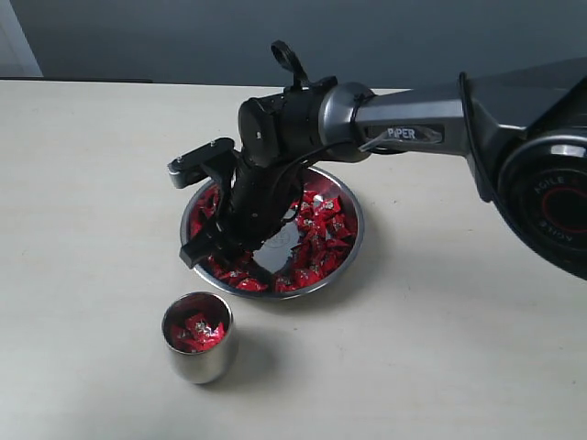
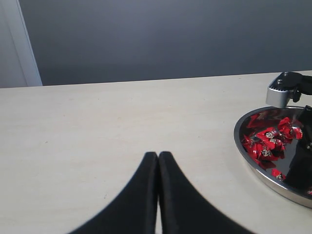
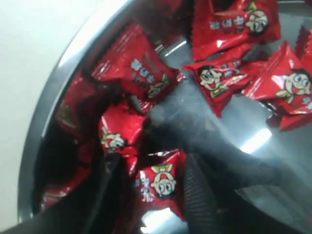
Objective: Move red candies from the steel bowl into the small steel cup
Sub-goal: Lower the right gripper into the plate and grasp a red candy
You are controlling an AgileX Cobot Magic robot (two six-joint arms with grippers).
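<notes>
One wide shallow round steel bowl (image 1: 359,240): polished metal, mirror-bright, smooth rolled rim. One small handleless steel cup (image 1: 204,365): the same glossy polished metal. Many red candies (image 1: 323,220): shiny, crinkled wrappers with printed faces. The pale beige table top (image 1: 83,183): matt, smooth. The right gripper (image 3: 152,165): matt black, with ribbed pads (image 3: 199,195). The left gripper (image 2: 158,155): smooth matt black. The grey arm casing (image 1: 413,110): satin sheen.

Bench (image 1: 459,357): pale cream, matte, faint grain.
Wall (image 1: 138,37): plain grey-blue, behind the bench.
White panel (image 2: 17,48): beside the wall's edge.
</notes>
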